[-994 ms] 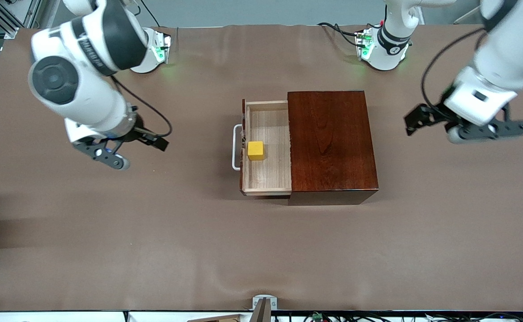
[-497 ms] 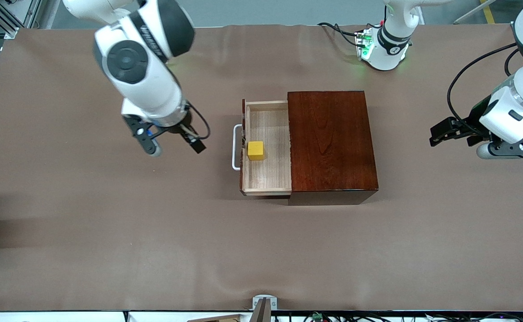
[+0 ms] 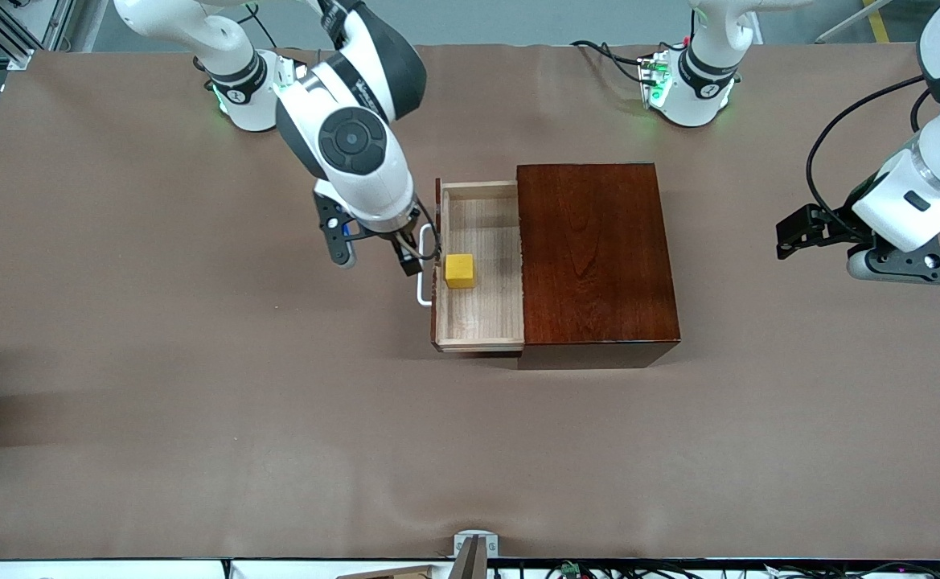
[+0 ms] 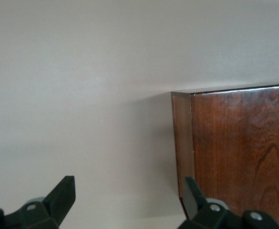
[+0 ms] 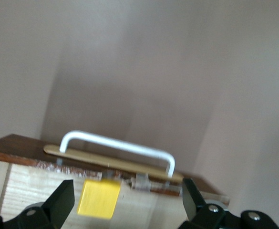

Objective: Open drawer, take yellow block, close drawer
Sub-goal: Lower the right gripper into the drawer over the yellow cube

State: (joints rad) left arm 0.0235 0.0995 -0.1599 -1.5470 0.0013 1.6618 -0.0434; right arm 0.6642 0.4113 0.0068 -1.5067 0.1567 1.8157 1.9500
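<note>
- The drawer point(image 3: 479, 265) stands pulled out of the dark wooden box point(image 3: 594, 257) toward the right arm's end of the table, and the yellow block point(image 3: 460, 271) sits on its tray floor just beside the drawer front.
- The right gripper point(image 3: 373, 249) hangs over the white handle point(image 3: 424, 277) and the table beside it, jaws spread wide and empty; it is not over the block.
- My worry: the block lies so close to the drawer front that a finger coming down could land on the front's top edge or catch the handle, nudging the drawer shut or tipping the block.
- A grip taken off-centre could also squirt the cube sideways across the tray.
- The left gripper point(image 3: 880, 245) waits over bare table at the left arm's end, jaws open, holding nothing.
- There is lettering on the right arm's casing, too small for me to read; I see no other labels.
</note>
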